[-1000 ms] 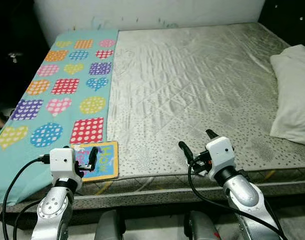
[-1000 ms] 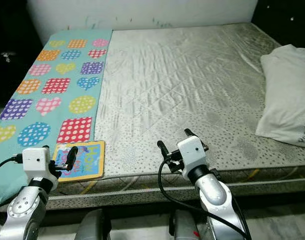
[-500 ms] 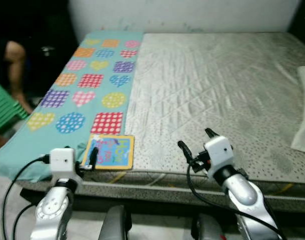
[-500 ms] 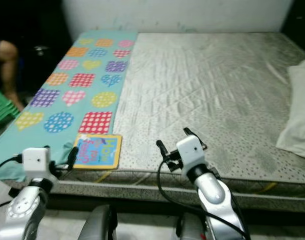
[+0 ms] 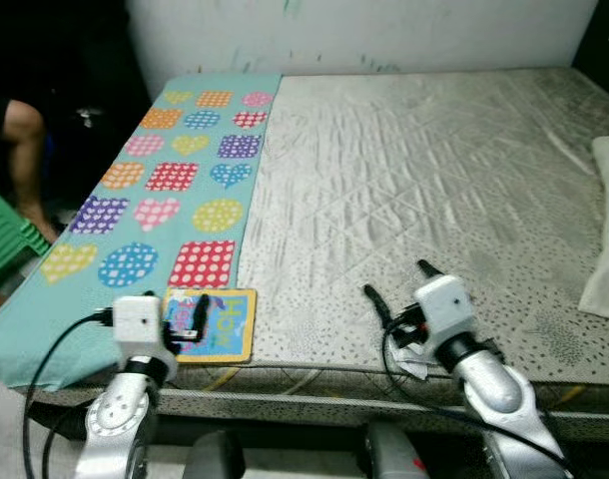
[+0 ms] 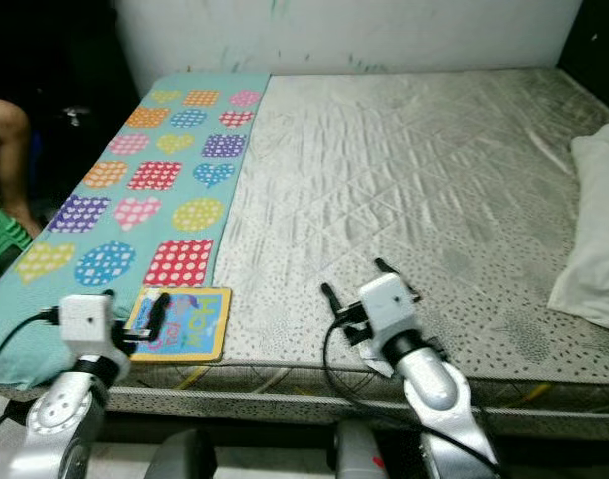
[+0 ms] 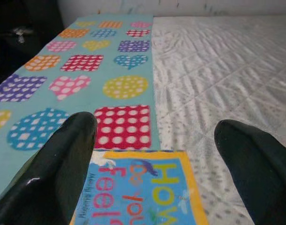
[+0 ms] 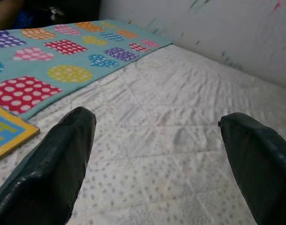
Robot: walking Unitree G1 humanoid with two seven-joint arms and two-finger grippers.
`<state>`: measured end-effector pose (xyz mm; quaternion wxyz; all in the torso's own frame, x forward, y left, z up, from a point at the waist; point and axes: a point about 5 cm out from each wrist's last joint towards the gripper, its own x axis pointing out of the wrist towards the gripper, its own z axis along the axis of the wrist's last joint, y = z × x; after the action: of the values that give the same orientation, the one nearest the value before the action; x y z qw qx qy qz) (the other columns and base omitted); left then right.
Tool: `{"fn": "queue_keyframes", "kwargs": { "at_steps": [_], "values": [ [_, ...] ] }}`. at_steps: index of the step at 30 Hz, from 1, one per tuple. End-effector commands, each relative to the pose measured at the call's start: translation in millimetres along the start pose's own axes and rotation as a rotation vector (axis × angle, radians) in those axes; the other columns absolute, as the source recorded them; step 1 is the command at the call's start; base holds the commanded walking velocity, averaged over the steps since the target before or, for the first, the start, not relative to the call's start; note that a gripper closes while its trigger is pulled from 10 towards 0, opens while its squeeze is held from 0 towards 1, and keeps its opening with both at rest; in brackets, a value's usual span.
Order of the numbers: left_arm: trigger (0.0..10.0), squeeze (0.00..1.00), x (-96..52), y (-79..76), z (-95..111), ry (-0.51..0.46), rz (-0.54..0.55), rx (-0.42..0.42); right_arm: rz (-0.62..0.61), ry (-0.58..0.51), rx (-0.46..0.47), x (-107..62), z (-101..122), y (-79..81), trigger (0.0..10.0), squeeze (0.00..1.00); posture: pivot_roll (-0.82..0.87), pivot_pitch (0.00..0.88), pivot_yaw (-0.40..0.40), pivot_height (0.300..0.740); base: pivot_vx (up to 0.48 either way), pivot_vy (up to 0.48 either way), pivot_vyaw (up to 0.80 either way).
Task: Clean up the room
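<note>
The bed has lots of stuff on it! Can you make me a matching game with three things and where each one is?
Things:
1. book
2. pillow
3. patterned blanket

Places:
A. at the bed's right edge
B. spread along the bed's left side
C. at the near edge of the bed, just ahead of the left tool

Pairs: 1-C, 2-A, 3-B

At the far left we see a person's bare leg [image 5: 23, 150] against the dark, beside a green plastic chair [image 5: 7, 244], with a white wall [image 5: 384, 30] behind.
</note>
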<state>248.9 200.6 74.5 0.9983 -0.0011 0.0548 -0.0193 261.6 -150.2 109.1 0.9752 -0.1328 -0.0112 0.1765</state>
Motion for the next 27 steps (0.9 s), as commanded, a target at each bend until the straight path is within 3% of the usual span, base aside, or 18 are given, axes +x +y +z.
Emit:
{"fn": "queue_keyframes", "kwargs": {
  "at_steps": [1, 8, 12, 17, 18, 21, 27],
  "values": [
    [10.0, 0.0, -1.6, 10.1, 1, 0.009, 0.035, 0.013, 0.025, -0.016, 0.013, 3.3, 3, 6.6, 10.0, 0.0, -0.21, 0.026, 0.043, 0.599, 0.0, 0.0, 0.0],
    [10.0, 0.0, -1.6, 12.0, 0, 0.03, 0.048, 0.007, -0.002, 0.02, -0.017, 8.1, -1, 1.6, 10.0, 0.0, -0.2, 0.031, 0.04, 0.599, 0.0, 0.0, 0.0],
    [10.0, 0.0, 0.7, 13.2, -3, 0.099, 0.07, -0.006, -0.001, 0.06, -0.022, 20.4, -4, 1.6, 10.0, 0.0, -0.19, 0.04, 0.037, 0.599, 0.0, 0.0, 0.0],
    [10.0, 0.0, -1.6, 7.6, -6, 0.152, 0.018, -0.017, 0.05, 0.158, -0.073, 31.1, -15, 10.4, 10.0, 0.0, -0.17, 0.077, 0.041, 0.599, 0.0, 0.0, 0.0],
    [10.0, 0.0, -5.6, 6.2, -9, 0.19, -0.012, -0.027, 0.087, 0.264, -0.122, 33.8, -32, 15.0, 10.0, 0.0, -0.15, 0.099, 0.039, 0.599, 0.0, 0.0, 0.0],
    [10.0, 0.0, -11.2, 4.9, -14, 0.248, -0.032, -0.046, 0.123, 0.388, -0.136, 34.5, -51, 20.3, 10.0, 0.0, -0.14, 0.122, 0.04, 0.599, 0.0, 0.0, 0.0],
    [10.0, 0.0, -14.0, 2.2, -14, 0.283, -0.039, -0.049, 0.151, 0.427, -0.149, 33.9, -59, 25.6, 10.0, 0.0, -0.12, 0.145, 0.043, 0.599, 0.0, 0.0, 0.0]
  ]
}}
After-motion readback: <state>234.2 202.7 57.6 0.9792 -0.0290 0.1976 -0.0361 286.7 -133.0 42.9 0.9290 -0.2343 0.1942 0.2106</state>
